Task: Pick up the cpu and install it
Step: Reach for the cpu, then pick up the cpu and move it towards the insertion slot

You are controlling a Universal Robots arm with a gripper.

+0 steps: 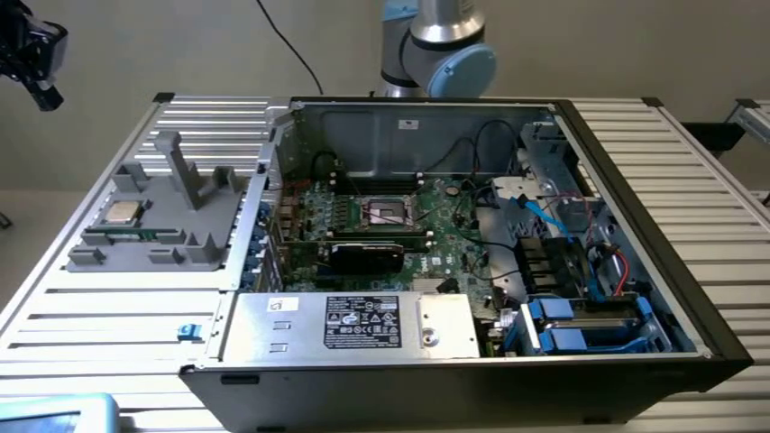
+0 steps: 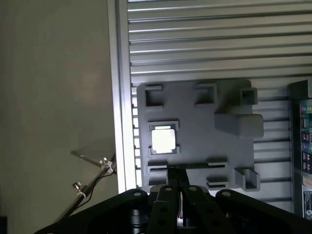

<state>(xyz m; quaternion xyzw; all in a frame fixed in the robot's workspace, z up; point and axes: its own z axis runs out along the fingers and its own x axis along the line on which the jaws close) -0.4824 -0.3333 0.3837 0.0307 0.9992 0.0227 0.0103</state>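
Zero steps done — cpu (image 1: 122, 213) untouched.
It lies in the grey holder (image 1: 193, 236), well apart from the socket (image 1: 388, 213); gripper (image 2: 175, 183) hovers above — jaws closed, empty.

The jaws hide the nearest edge of the grey holder (image 2: 195, 122). Off to their side, the computer case (image 2: 303, 146) is cut by the picture's edge. The cpu (image 2: 163, 139) is too washed out to read.
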